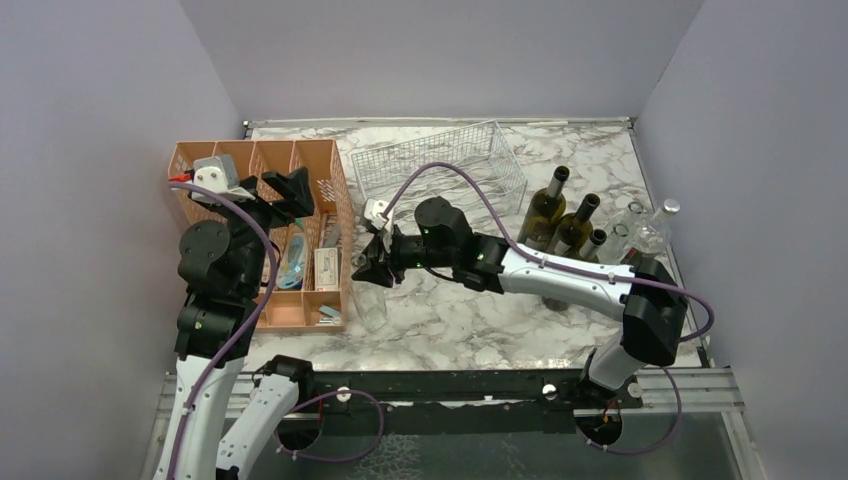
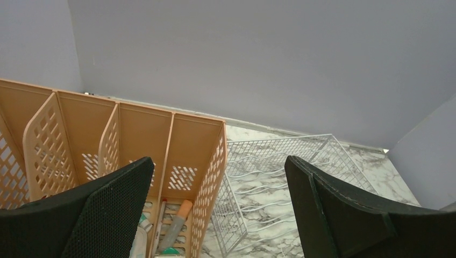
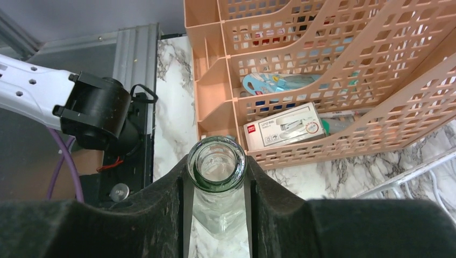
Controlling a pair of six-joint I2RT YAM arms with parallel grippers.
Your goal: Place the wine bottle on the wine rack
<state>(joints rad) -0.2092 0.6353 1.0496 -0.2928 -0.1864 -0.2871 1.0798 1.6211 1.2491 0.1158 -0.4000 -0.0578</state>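
Evidently the right pincer (image 3: 218, 171) was clamped on the neck of the clear wine bottle (image 3: 218, 215), just beside the orange organiser (image 1: 262, 165). The left pincer (image 2: 218, 167) stood apart. A straight lift was advised before carrying toward the wine rack (image 1: 440, 165) at 1 o'clock.

Clear wine bottle (image 3: 216, 161), neck clamped, white wine rack (image 1: 440, 165) apart

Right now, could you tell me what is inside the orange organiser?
A white stationery box and a blue packaged item show; the left arm hides other compartments from above.
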